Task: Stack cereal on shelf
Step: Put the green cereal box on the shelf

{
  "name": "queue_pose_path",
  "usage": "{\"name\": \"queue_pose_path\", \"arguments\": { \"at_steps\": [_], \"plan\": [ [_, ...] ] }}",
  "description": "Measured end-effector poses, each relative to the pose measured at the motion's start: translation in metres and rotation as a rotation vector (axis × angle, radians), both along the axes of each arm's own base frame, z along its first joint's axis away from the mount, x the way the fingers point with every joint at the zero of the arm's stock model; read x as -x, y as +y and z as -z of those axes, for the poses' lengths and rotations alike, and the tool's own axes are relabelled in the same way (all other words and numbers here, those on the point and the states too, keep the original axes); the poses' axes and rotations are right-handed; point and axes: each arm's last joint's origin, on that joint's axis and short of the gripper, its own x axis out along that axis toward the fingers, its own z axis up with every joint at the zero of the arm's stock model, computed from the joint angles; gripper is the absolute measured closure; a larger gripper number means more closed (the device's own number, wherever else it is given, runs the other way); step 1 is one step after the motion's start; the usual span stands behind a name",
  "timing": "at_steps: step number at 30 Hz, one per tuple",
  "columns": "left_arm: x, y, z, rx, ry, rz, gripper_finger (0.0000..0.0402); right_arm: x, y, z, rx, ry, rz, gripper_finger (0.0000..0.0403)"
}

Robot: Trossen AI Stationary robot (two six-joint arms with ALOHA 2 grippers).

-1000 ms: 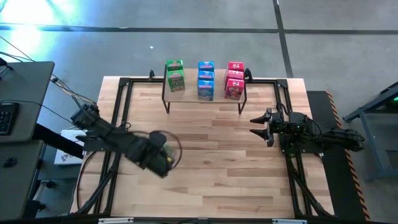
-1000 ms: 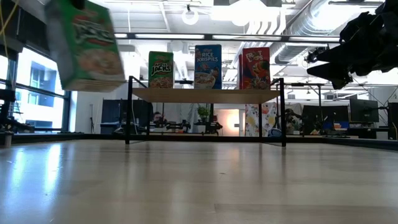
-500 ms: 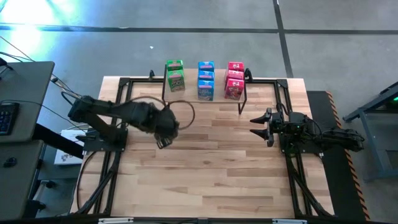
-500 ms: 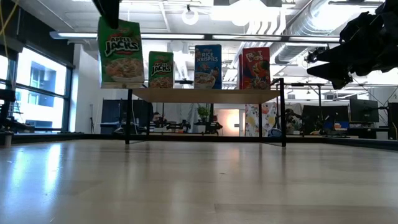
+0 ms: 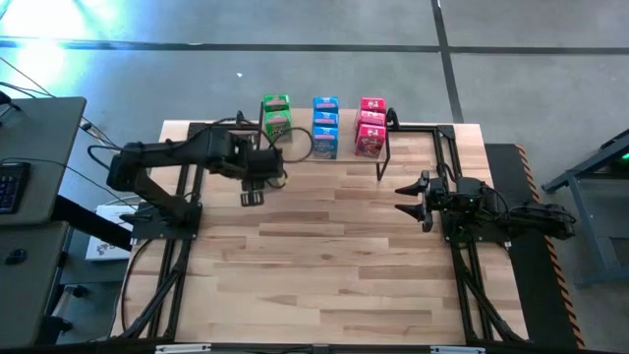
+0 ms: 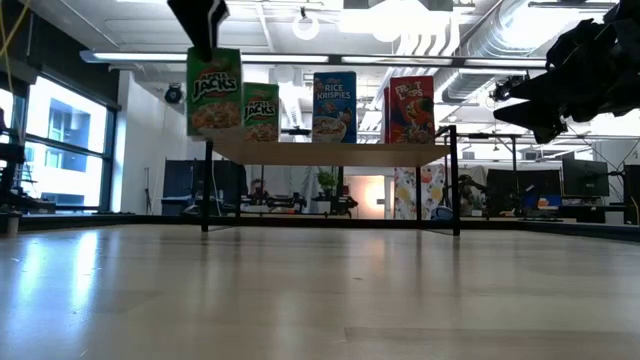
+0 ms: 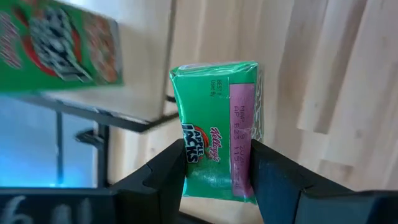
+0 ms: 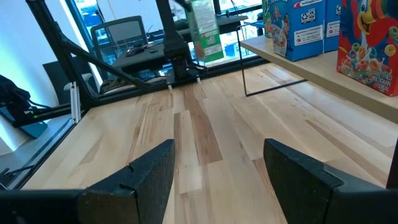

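Wood tabletop; shelf at back; industrial ceiling.

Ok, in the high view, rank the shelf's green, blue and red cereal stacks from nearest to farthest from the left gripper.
1. Green stack, shelf's left end, beside the left gripper.
2. Blue stack, middle.
3. Red stack, right end.

Beyond the wooden tabletop lies an open workshop; above it, a white ceiling with exposed silver ducts and long strip lights; to its left, tall windows let in blue daylight; behind it, monitors on desks at the right; from above, a grey concrete floor surrounds the tabletop, with a dark desk and keyboard at its left side.
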Motion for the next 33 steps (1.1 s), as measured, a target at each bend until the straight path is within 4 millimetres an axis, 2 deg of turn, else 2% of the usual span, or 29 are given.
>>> {"name": "queue_pose_path", "arguments": {
  "at_steps": [8,17,33],
  "plan": [
    [0.000,0.021,-0.016,-0.047,-0.016,0.100,0.0247,0.000,0.000,0.000,0.000,0.000,0.000,0.0164],
    [-0.003,0.032,-0.032,-0.109,-0.059,0.219,0.0247,0.000,0.000,0.000,0.000,-0.001,0.000,0.0164],
    [-0.004,0.053,-0.036,-0.150,-0.081,0.220,0.0247,0.000,0.000,0.000,0.000,0.000,0.000,0.0164]
  ]
}}
